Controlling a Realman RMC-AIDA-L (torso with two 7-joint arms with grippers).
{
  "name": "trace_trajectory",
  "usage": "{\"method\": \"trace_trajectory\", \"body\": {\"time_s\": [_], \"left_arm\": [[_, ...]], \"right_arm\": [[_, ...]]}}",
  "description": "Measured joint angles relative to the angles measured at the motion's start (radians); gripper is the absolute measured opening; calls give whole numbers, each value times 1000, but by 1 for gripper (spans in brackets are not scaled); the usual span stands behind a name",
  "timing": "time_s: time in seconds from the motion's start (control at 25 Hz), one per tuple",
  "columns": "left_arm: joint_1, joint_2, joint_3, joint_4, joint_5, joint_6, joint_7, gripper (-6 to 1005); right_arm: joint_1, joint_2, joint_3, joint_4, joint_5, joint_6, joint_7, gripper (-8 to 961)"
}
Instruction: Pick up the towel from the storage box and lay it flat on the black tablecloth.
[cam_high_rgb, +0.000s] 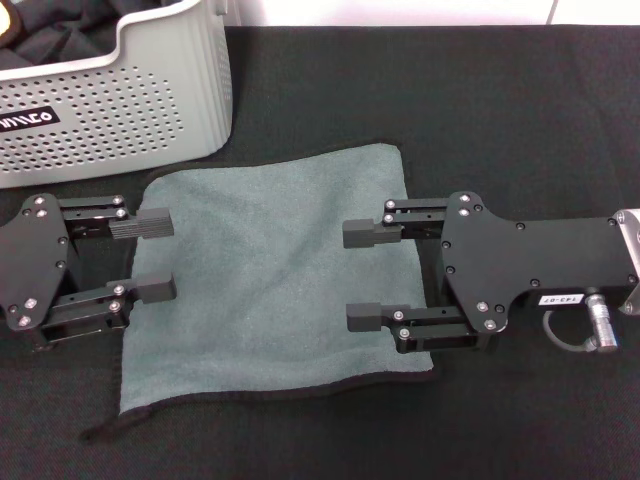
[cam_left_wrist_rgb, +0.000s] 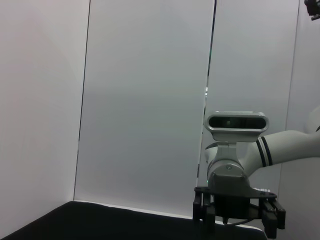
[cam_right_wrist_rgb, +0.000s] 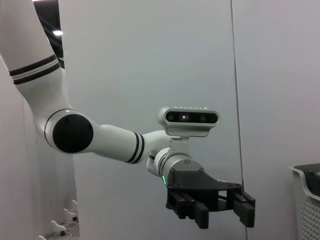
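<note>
One towel (cam_high_rgb: 270, 285), one storage box (cam_high_rgb: 150, 100), one black tablecloth (cam_high_rgb: 520, 120) and two grippers make up the scene. In the head view the towel lies spread flat on the tablecloth at the centre, grey-green face up, a soft terry square with rounded corners and a thin black trim showing along its 6 o'clock edge, where the 7 o'clock corner curls slightly. The storage box stands at 11 o'clock, just beyond the towel's far edge: light grey plastic with rounded corners, walls pierced by rows of small round holes, a black label (cam_high_rgb: 28, 119) with white letters on its front, and dark fabric (cam_high_rgb: 60, 30) bunched inside. The left gripper (cam_high_rgb: 143, 257) reaches in from 9 o'clock, its two black fingers spread apart with ribbed pads over the towel's left edge, holding nothing. The right gripper (cam_high_rgb: 363, 275) comes in from 3 o'clock, fingers likewise spread wide and empty, its blocky pads over the towel's right part. Both have matte black plate bodies with small screws; the right one carries a white label and a metal connector with a cable. The tablecloth is matte black with a fine weave and covers the whole work surface. Each wrist view shows the opposite arm, white with black bands, a silver camera above its black gripper, before plain pale wall panels.
</note>
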Motion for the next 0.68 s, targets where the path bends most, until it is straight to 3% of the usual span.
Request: {"method": "trace_trajectory", "body": {"time_s": [0.68], "left_arm": [[-8, 2, -5, -23, 6, 0, 6, 530]], "right_arm": [[2, -3, 8, 28, 0, -1, -24, 635]]}}
